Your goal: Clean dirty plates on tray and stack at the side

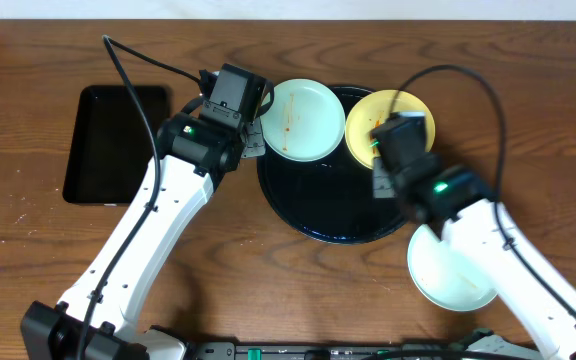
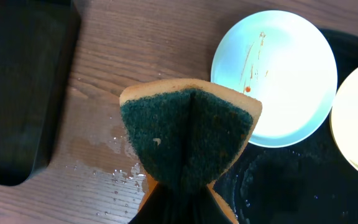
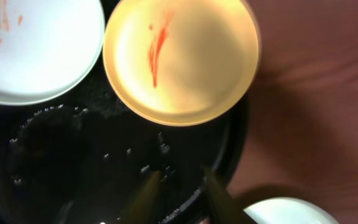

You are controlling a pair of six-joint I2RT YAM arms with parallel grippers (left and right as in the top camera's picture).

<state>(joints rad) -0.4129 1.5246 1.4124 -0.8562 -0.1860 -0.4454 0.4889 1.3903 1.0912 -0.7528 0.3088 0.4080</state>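
Yellow plate face up on tray, blue plate just beside

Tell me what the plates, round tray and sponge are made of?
Plates: likely plastic, smooth, with thin moulded rims. Tray: glossy black, perhaps plastic; water beads on it. Sponge: tan foam under a rough green scouring layer.

- No text, label, brand, number or sign can be read in any view.
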